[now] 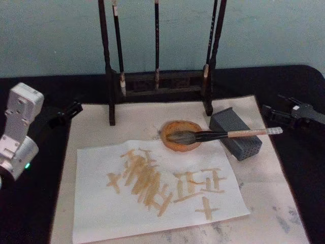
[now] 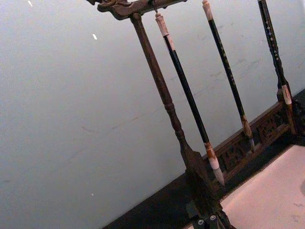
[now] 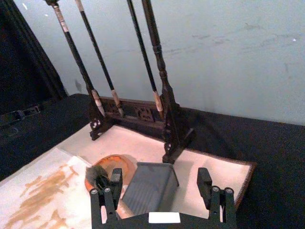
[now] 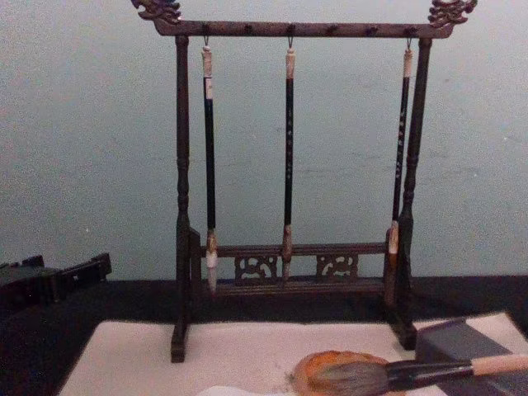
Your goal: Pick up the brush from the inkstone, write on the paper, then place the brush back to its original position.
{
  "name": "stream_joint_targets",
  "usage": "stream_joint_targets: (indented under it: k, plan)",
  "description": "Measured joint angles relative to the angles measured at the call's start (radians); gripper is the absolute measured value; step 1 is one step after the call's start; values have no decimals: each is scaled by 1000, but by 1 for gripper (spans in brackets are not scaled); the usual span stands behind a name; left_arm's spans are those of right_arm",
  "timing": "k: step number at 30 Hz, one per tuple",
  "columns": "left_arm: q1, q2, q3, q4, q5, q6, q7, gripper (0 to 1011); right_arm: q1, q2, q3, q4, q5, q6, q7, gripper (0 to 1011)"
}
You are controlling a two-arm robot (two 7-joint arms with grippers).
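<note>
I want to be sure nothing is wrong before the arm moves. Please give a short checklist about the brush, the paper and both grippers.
1. Brush: bristles in the inkstone, handle across the grey block: ok.
2. Paper lies flat and carries brown strokes: ok.
3. Right gripper open, just to the right of the grey block, holding nothing: ok.
4. Left gripper at the mat's left edge, off the paper: ok; fingers: open.
5. Three slim brushes hang on the rack, undisturbed: ok.
</note>
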Motion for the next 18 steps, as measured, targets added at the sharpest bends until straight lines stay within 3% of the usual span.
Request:
stream_joint_targets:
  k: [10, 18]
  plan:
    - [0, 0, 0, 0, 0, 0, 0, 1002, -43, 30, 12, -89, -1, -18, -32, 1008]
    - [0, 0, 0, 0, 0, 0, 0, 1002, -134, 83, 28, -268, -62, -59, -121, 1008]
